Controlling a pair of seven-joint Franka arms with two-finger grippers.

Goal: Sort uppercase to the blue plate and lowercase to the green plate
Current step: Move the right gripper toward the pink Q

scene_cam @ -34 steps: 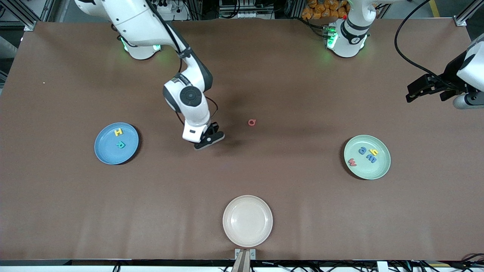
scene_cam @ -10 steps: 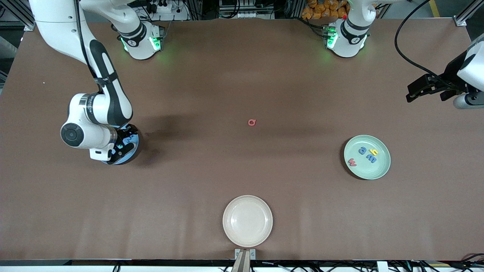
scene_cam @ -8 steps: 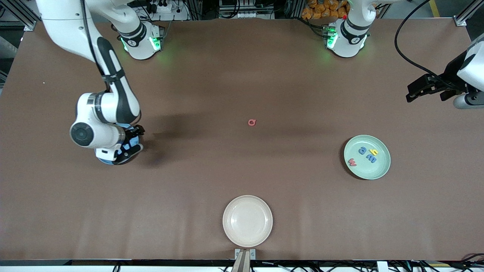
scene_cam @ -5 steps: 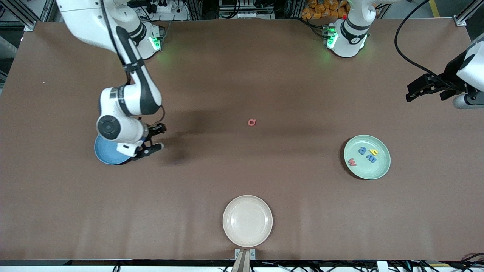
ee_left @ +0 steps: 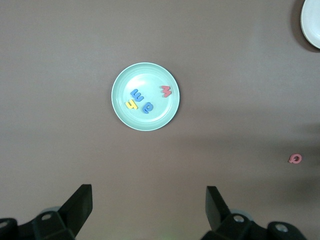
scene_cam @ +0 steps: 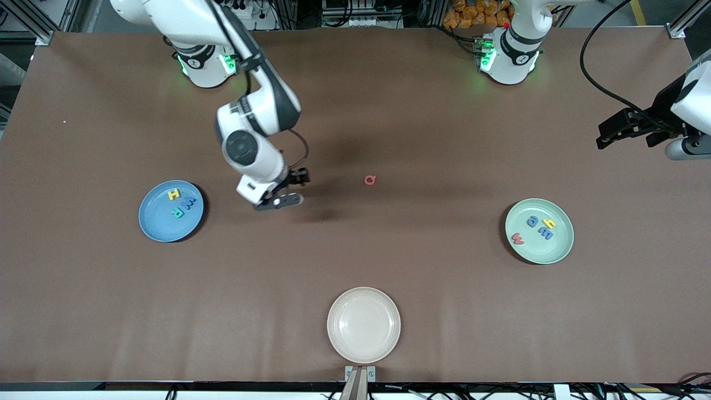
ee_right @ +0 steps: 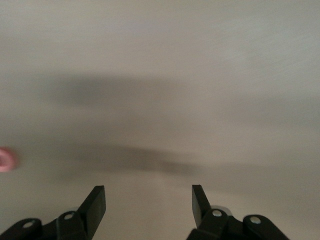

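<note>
Right hand (scene_cam: 288, 189): I hold it open and empty over bare bench (scene_cam: 355, 250), between the blue plate and the red Q.
Left hand (scene_cam: 614, 136): I wait, open, up over the bench's edge at my left arm's end.
Blue plate (scene_cam: 161, 225): holds yellow H (scene_cam: 174, 194), blue W (scene_cam: 189, 205), teal R (scene_cam: 178, 212).
Red Q (scene_cam: 370, 180): alone on the bench near the middle.
Green plate (scene_cam: 547, 250): holds red w (scene_cam: 517, 239), blue a (scene_cam: 532, 222), blue m (scene_cam: 545, 233), yellow h (scene_cam: 549, 223).
Cream plate (scene_cam: 364, 325): nearest the camera.
</note>
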